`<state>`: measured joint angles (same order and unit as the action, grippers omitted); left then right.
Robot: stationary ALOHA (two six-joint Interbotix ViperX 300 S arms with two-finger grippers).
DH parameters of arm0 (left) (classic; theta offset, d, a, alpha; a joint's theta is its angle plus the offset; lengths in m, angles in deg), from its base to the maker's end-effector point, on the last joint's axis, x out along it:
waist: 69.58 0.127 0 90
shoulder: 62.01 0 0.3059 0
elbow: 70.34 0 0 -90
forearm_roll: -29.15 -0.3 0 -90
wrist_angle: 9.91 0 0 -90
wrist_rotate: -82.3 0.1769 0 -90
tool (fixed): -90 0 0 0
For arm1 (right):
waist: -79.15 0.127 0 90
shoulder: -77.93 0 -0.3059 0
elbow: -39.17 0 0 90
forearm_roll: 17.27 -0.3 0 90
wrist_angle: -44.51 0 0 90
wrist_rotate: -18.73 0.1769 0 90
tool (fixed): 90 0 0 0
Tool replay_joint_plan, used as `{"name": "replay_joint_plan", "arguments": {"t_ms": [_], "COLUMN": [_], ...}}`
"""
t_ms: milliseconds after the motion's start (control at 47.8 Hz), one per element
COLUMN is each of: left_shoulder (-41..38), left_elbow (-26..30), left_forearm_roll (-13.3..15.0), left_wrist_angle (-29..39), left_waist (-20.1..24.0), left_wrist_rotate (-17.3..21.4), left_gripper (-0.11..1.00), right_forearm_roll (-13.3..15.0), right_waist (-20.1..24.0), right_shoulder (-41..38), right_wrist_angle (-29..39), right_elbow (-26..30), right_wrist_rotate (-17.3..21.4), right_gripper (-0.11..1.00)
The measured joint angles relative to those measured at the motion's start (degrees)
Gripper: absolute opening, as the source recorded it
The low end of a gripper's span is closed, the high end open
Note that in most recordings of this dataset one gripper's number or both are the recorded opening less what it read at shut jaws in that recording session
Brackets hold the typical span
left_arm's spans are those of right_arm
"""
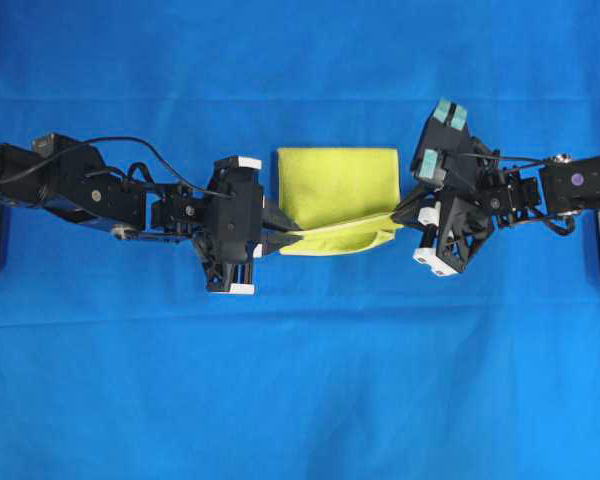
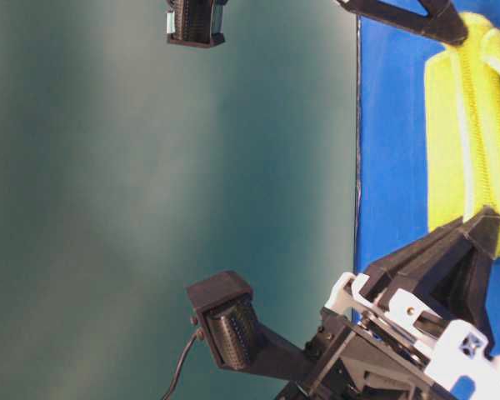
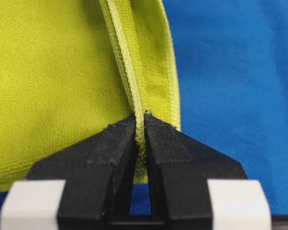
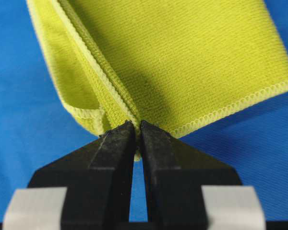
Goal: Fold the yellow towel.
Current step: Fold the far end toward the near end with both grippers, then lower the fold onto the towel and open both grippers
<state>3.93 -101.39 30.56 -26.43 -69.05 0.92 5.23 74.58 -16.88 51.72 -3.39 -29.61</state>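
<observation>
While the left gripper pinches the yellow towel by its stitched hem at the near-left corner, the right gripper clamps the same raised edge at the near-right corner. Stretched taut between the two black arms, that edge hangs just above the rest of the folded towel, which lies flat at the centre of the blue cloth.

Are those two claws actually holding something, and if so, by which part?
Yes. Both hold the yellow towel by its near hemmed edge: the left gripper pinches one end, the right gripper the other, lifting that edge off the blue cloth.
</observation>
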Motion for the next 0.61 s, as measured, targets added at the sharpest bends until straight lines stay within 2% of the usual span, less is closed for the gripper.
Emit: {"name": "replay_joint_plan", "arguments": {"t_ms": [377,419,503,565,607], "left_shoulder": [0.0,-0.1,-0.1,-0.1,-0.1], "left_elbow": [-0.1,-0.2,-0.2,-0.2,-0.1], "left_forearm_roll": [0.0,0.0,0.0,0.0,0.0], "left_wrist_angle": [0.4,0.4,0.4,0.4,0.5], "left_waist": [-0.2,-0.2,-0.3,-0.3,-0.2], "left_wrist_rotate": [-0.1,-0.1,-0.1,-0.1,0.0], "left_gripper": [0.04,0.07,0.16,0.27,0.37], "right_forearm_roll": [0.0,0.0,0.1,0.1,0.1], "right_waist": [0.0,0.0,0.3,0.6,1.1], "right_shoulder": [-2.5,-3.2,-4.4,-4.7,-4.7], "right_wrist_angle": [-2.2,-2.2,-1.8,-1.9,-1.9], "right_elbow": [1.1,1.6,2.6,3.3,3.5], "right_wrist_rotate": [0.3,0.1,0.1,-0.1,-0.2], "right_gripper": [0.08,0.16,0.4,0.57,0.61]}}
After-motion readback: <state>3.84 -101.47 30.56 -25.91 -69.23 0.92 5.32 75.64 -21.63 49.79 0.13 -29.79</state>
